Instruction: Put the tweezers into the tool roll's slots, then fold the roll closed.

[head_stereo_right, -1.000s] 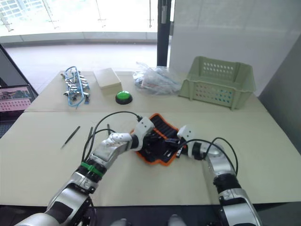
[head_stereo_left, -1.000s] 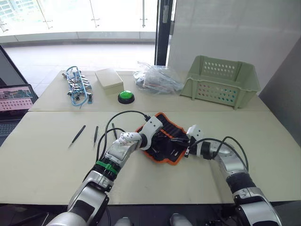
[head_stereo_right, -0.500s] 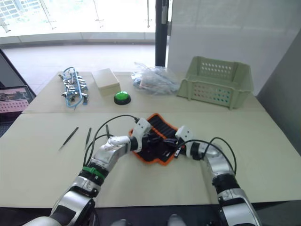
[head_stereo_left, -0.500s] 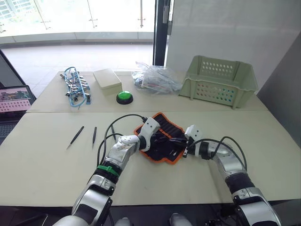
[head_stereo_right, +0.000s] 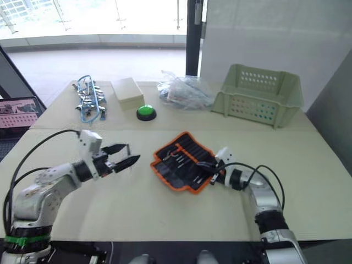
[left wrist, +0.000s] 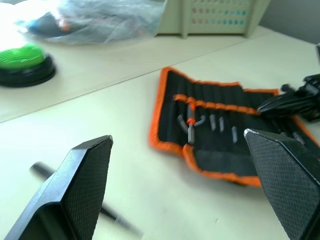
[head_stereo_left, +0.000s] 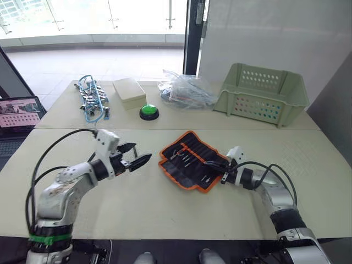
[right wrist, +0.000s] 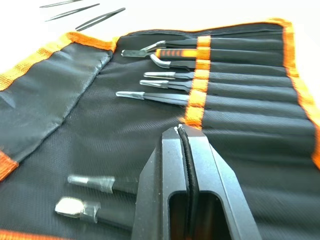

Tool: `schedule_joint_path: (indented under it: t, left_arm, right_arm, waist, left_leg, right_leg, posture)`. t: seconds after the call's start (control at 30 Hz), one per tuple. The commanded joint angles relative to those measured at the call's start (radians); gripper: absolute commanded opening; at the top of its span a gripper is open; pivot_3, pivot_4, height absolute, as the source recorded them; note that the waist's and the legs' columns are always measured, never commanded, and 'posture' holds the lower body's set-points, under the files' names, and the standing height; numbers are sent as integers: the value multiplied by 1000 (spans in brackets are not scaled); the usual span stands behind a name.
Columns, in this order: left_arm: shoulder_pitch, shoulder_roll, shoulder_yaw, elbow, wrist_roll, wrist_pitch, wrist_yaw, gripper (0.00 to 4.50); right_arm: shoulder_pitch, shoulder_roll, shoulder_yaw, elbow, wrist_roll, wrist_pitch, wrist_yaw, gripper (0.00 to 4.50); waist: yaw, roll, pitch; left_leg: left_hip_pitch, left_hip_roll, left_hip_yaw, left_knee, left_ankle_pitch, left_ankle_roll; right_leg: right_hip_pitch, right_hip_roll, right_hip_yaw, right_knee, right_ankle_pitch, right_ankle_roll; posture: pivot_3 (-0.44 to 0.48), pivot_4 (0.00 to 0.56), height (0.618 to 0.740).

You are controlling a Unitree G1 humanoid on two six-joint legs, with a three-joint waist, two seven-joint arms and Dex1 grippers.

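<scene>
Two black fingers of the right gripper (right wrist: 184, 131) are pressed together over the open tool roll (head_stereo_left: 193, 165), holding nothing. From the head camera this gripper (head_stereo_left: 220, 164) sits at the roll's right edge, touching the fabric. The roll lies flat and unfolded on the near table (head_stereo_left: 165, 214), its orange edging all round and an orange band across the pocket slots. Several tools already sit in those slots, metal tips sticking out: a group of six in the upper row (right wrist: 165, 75) and two more in the lower row (right wrist: 95, 195).

The left gripper (head_stereo_left: 133, 160) hangs above the table well to the left of the roll, fingers spread wide and holding nothing. Under it, seen from the left wrist, one dark tweezer (left wrist: 75, 197) lies on the tabletop. Three loose tweezers (right wrist: 80, 12) lie on the table beyond the roll's far edge in the right wrist view.

On the far table stand a pale green basket (head_stereo_left: 264, 93), a crumpled clear plastic bag (head_stereo_left: 187, 92), a green push button (head_stereo_left: 148, 112), a small cream box (head_stereo_left: 128, 91) and a blue-and-silver bundle of clips and cables (head_stereo_left: 92, 100). A laptop (head_stereo_left: 19, 113) shows at the left edge.
</scene>
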Motion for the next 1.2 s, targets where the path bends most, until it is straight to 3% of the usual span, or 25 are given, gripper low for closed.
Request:
schedule_joint_path:
  t: [0.03,0.23,0.63,0.9,1.07,1.2]
  left_arm:
    - [132,29,106,-56,-8,-28,12,4479]
    - [374,-4,268,-62,2,-105,59,4479]
    - [716,-263,490,-68,-10,-425,120,4479]
    - [784,-342,519,5,-51,-550,108,4479]
    - [752,-308,491,30,-50,-554,125,4479]
    - [661,-226,449,69,-44,-501,144,4479]
  right_arm:
    - [17,-26,-13,-37,11,10,18,0]
    - [39,-37,8,-18,-12,5,34,0]
    - [21,-31,48,76,-45,-43,74,0]
    - [-7,-25,60,135,-57,-72,93,0]
    - [-20,-20,60,155,-63,-80,96,0]
    - [-26,-17,59,160,-65,-81,90,0]
  waist:
    - [-4,0,0]
    - [-3,-1,1]
    - [-3,-4,0]
    - [-5,-8,0]
    - [-6,-9,-1]
    - [-5,-9,-1]
  left_leg:
    - [0,0,0,0,0,0]
    - [0,1,1,-2,0,0]
    - [3,1,1,-3,0,0]
    - [5,2,2,-3,0,0]
    - [5,2,2,-3,0,0]
    - [6,2,2,-3,0,0]
  right_leg:
    - [0,0,0,0,0,0]
    - [0,0,0,-2,0,0]
    - [3,0,0,-3,-1,-1]
    - [5,1,0,-3,-1,-2]
    - [5,1,0,-3,-1,-2]
    - [5,2,0,-2,-1,-2]
  posture:
    - [0,150,740]
    - [0,150,740]
    - [0,150,740]
    - [0,150,740]
    - [0,150,740]
    - [0,150,740]
